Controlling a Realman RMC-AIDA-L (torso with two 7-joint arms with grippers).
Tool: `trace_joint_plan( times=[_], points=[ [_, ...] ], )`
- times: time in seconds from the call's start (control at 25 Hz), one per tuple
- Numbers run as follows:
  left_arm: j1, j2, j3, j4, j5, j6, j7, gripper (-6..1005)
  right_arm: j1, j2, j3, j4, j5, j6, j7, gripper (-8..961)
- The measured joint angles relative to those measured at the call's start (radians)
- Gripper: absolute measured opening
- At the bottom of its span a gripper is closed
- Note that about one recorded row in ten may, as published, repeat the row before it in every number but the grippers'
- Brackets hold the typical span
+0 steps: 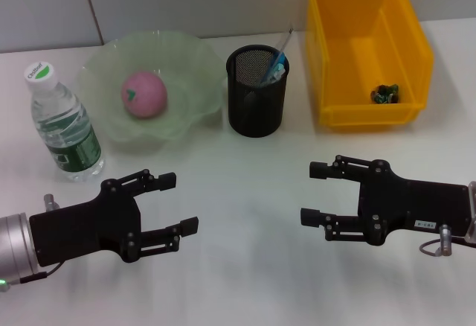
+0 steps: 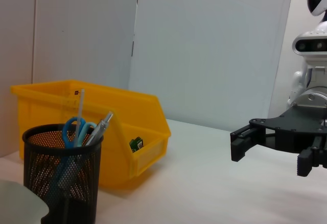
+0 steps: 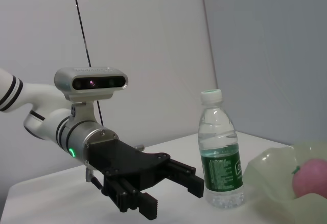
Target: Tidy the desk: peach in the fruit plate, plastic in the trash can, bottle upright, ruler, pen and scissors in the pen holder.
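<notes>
The pink peach (image 1: 144,94) lies in the pale green fruit plate (image 1: 186,62) at the back left of the white desk (image 1: 245,214). The bottle (image 1: 63,123) stands upright at the left; it also shows in the right wrist view (image 3: 219,152). The black mesh pen holder (image 1: 256,91) holds the blue scissors (image 2: 75,129), a pen (image 2: 101,127) and a clear ruler (image 2: 79,109). The yellow trash can (image 1: 368,47) at the back right holds a small dark crumpled piece (image 1: 386,93). My left gripper (image 1: 178,203) and right gripper (image 1: 310,192) are open and empty, low over the front of the desk.
A grey wall runs behind the desk. The peach (image 3: 310,178) and plate rim (image 3: 271,173) show in the right wrist view, the trash can (image 2: 102,127) and pen holder (image 2: 61,178) in the left wrist view.
</notes>
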Motion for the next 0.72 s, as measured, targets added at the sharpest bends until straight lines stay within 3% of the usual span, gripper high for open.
trace_joint_plan(
  times=[0.72],
  points=[
    [0.000, 0.000, 0.000, 0.000, -0.001, 0.001, -0.002, 813, 0.005, 0.000, -0.001, 0.002, 0.000, 0.005, -0.001, 776]
  ],
)
